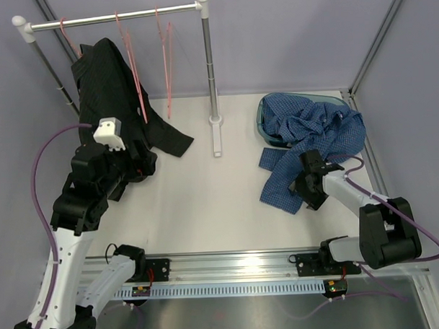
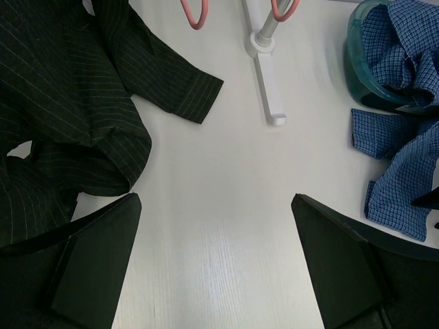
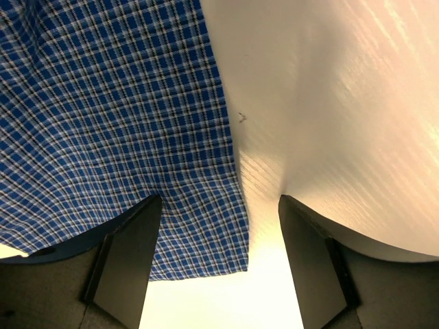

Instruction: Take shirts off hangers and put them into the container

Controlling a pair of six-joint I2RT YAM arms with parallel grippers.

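We see the blue shirt (image 1: 316, 136) in a fine check of dark blue, lighter blue and white. The black shirt (image 2: 62, 103) carries thin pale pinstripes. The 3 hangers (image 1: 135, 70) are pink-red. The container (image 2: 355, 68) is translucent teal. The rail (image 1: 121, 18) is silver with white end caps and a white foot. The table (image 1: 206, 201) is white, the walls (image 1: 273, 40) pale lavender-grey. The 2 arms (image 1: 68, 263) are white and black, their cables (image 1: 39, 153) purple. We find the left gripper (image 2: 216, 264) and right gripper (image 3: 219, 264) black.
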